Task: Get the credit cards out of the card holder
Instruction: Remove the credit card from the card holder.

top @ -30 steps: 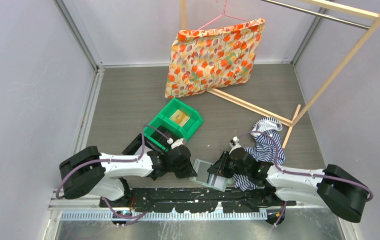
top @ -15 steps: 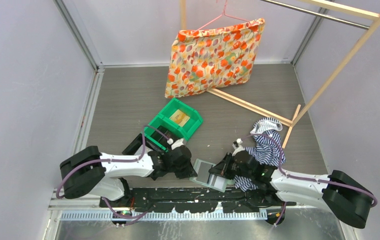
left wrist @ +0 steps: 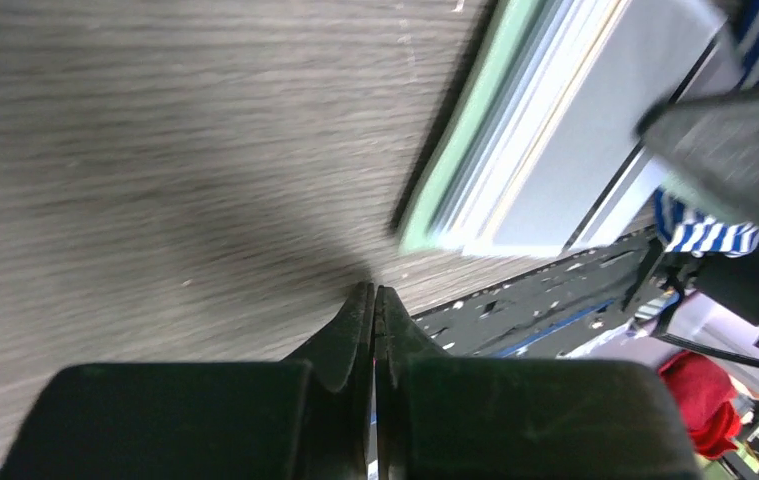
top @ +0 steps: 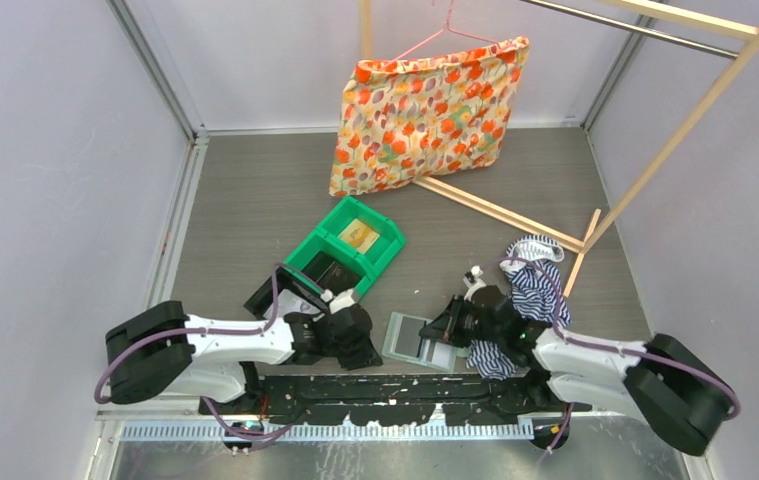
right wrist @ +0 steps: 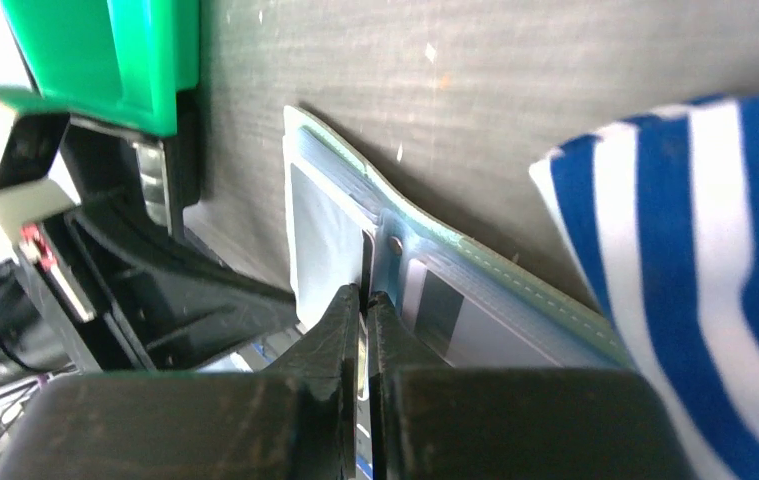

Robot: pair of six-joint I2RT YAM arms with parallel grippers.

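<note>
The right claw [right wrist: 365, 298] has narrowed from partly open to shut within the last second, and it has moved slightly toward the far edge of the card holder [top: 411, 338]. The left claw [left wrist: 375, 300] has backed off to the left, so the holder's left edge is now free.

In the right wrist view the right claw's tips meet at the holder's middle fold, just beside the snap stud. I cannot tell whether a thin card edge or only the slot's clear film is caught between them. The left claw is pressed fully shut on nothing, low over the desk [top: 255, 200] and apart from the holder.

The holder lies open on the near middle of the desk between the two arms, pale inner face up. The credit cards [right wrist: 323, 235] show as grey panels in its slots, so they are not yet out.

To the right, touching the right arm, is a blue-striped cloth [top: 533, 285]. To the far left stands a green bin [top: 387, 250] with a tan-gold flat thing [top: 360, 235] in it, probably a card.

With the left claw no longer holding the holder down, I judge that a pull by the right claw may drag the whole holder along.
</note>
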